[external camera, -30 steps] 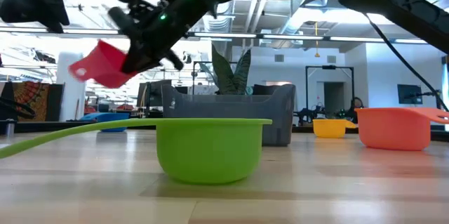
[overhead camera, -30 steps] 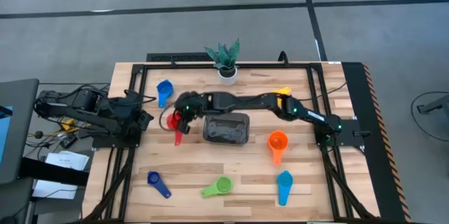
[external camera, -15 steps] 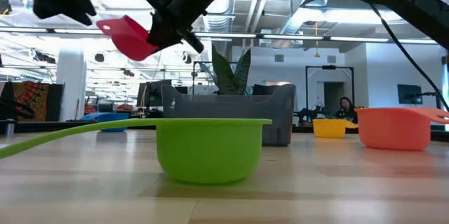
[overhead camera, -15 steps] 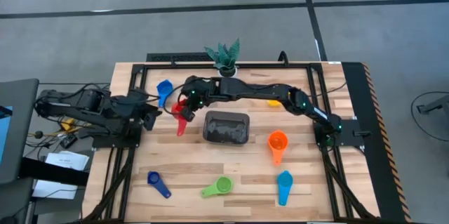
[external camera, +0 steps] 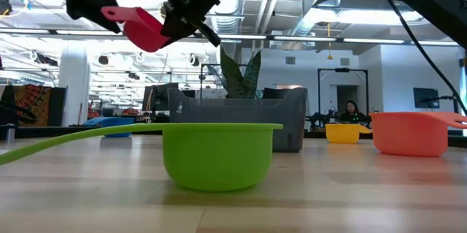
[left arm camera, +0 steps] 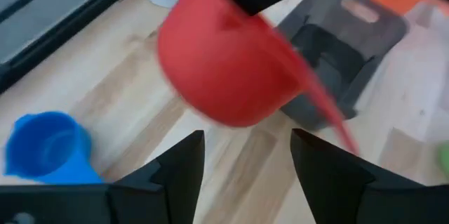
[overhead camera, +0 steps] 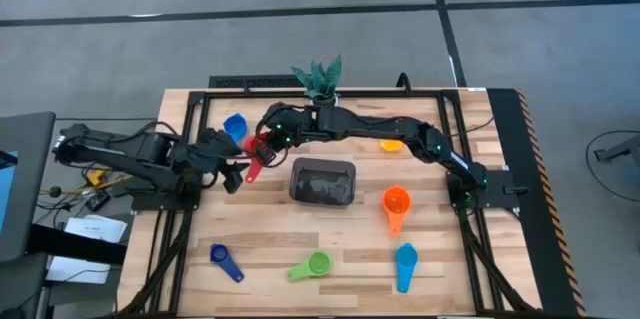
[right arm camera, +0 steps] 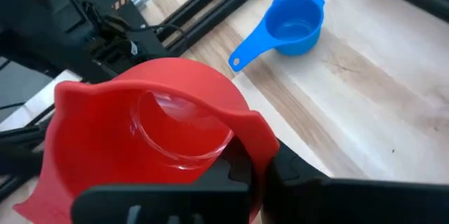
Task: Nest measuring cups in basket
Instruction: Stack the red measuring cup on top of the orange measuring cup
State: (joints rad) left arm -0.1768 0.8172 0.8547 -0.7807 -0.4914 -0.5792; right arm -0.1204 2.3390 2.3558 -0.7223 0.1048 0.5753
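Working across from my left, I see the left gripper [overhead camera: 238, 172] reaching in over the table's left side, its fingers [left arm camera: 179, 171] spread apart with nothing between them; the red cup [overhead camera: 256, 156] sits just at its 1 o'clock in the high view, close but with a gap I can make out in the left wrist view, where the cup hangs just beyond the open fingers. A blue cup [overhead camera: 234, 127] rests on the table [overhead camera: 420, 184] at about 12 o'clock from that gripper. The right gripper [overhead camera: 268, 143] is stretched far across from the right, clamped on the red cup's rim, holding it lifted well off the wood, as the low view shows [external camera: 139, 27]. The basket [overhead camera: 322, 181] lies at roughly 4 o'clock from the red cup, near but apart. Along the front edge I see a dark blue cup [overhead camera: 225, 261], then a green cup [overhead camera: 311, 267] and a second blue cup [overhead camera: 405, 264]. An orange cup [overhead camera: 396, 205] sits right of the basket, and a yellow cup [overhead camera: 391, 145] shows partly under the right arm.
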